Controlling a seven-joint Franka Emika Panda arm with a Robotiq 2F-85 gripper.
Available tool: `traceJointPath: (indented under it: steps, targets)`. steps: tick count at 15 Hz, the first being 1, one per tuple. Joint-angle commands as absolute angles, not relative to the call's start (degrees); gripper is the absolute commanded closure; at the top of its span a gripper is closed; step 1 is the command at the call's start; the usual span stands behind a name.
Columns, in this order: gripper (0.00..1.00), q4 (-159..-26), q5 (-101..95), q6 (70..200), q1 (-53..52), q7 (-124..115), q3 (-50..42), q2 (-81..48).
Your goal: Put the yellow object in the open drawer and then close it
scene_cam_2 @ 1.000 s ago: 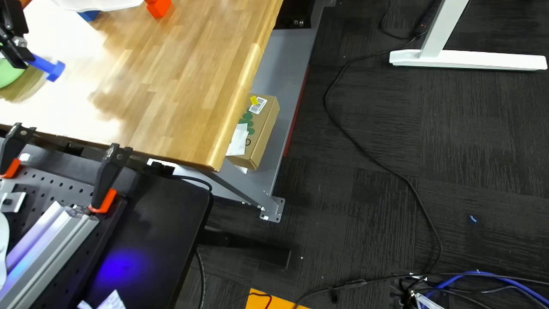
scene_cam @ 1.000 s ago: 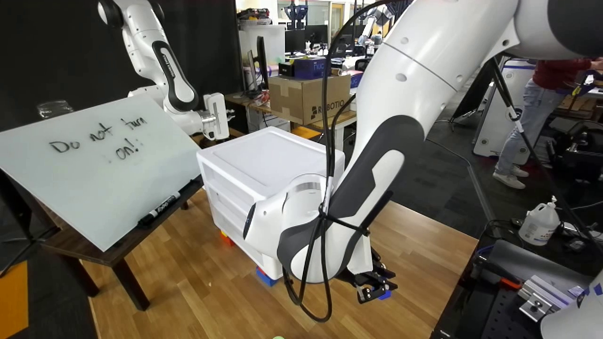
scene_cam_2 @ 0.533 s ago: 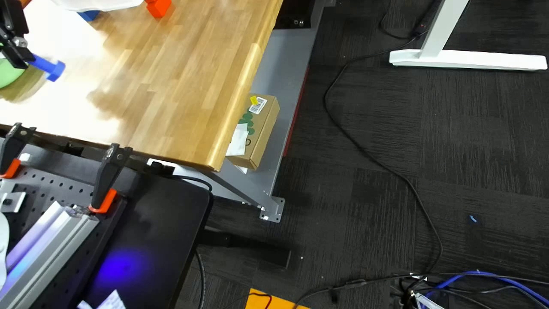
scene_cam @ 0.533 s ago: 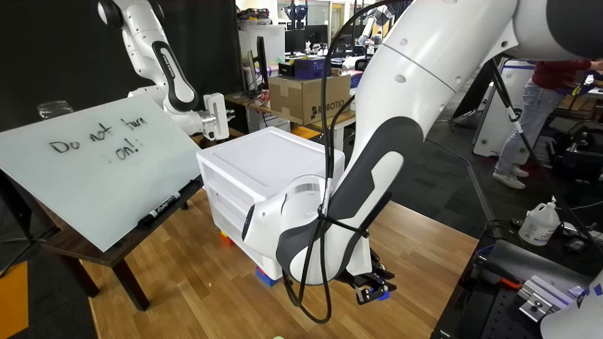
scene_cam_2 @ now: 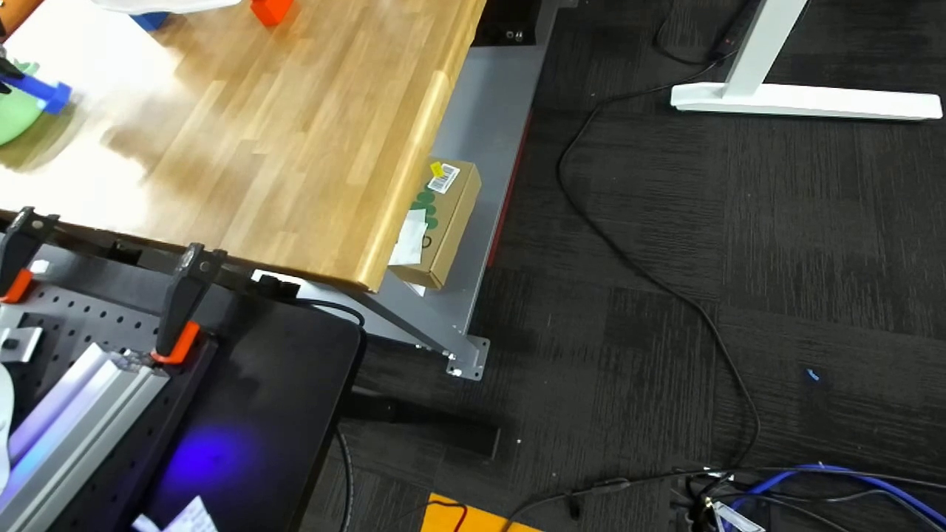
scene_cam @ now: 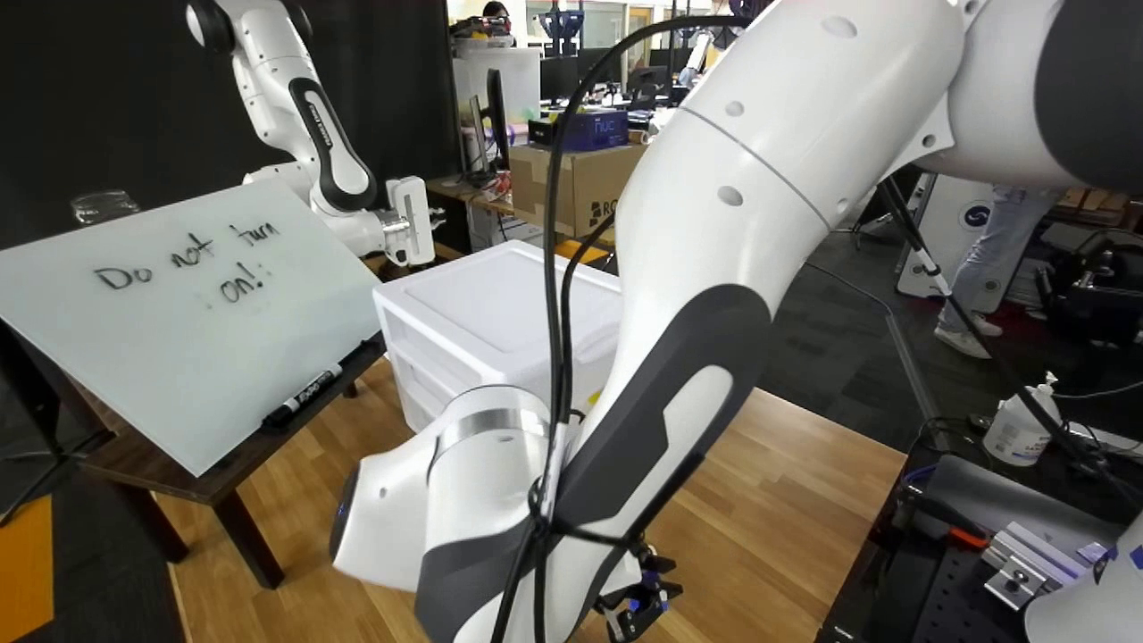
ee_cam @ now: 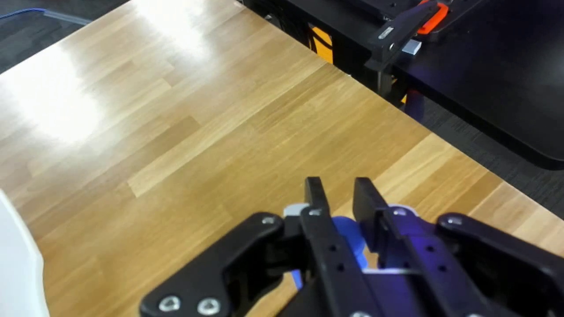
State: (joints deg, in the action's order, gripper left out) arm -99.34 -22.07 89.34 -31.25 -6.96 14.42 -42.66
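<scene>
The white plastic drawer unit [scene_cam: 500,304] stands on the wooden table in an exterior view. My arm crosses its near side and hides its lower part, so how the open drawer stands does not show. Beside the arm, against the unit, a small yellow patch [scene_cam: 596,396] peeks out; it may be the yellow object, but too little is visible to tell. My gripper [ee_cam: 338,185] is shut on a small blue object [ee_cam: 348,231], seen between its black fingers. In an exterior view this blue object [scene_cam_2: 48,94] sticks out of the gripper above the table.
A pale green round object [scene_cam_2: 16,114] lies under the gripper. Red [scene_cam_2: 271,9] and blue blocks [scene_cam_2: 151,20] sit near a white rim [scene_cam_2: 170,4]. A whiteboard [scene_cam: 179,339] and another robot arm [scene_cam: 321,143] stand beyond. Clamps [scene_cam_2: 181,303] line the neighbouring black bench.
My arm has swung left and lower in an exterior view, carrying the blue object along, and the yellow patch has come into sight. Before that, the arm hardly moved. The gripper stays shut.
</scene>
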Motion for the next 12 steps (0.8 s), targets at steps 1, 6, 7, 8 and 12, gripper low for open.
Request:
traceJointPath:
  steps: [1, 6, 7, 8, 12]
  targets:
    - [0.94, -90.8, -25.6, 82.3, -35.1, -2.8, 14.2, -47.9]
    - [0.94, -83.8, -29.4, 76.3, -39.5, 0.3, 13.0, -51.6]
    - [0.94, -82.7, -30.0, 75.5, -40.0, 0.8, 12.9, -51.9]
    - [0.94, -81.9, -30.6, 74.7, -40.5, 1.1, 12.7, -52.2]
    - [0.94, -78.5, -32.7, 72.2, -42.5, 2.5, 12.5, -53.1]
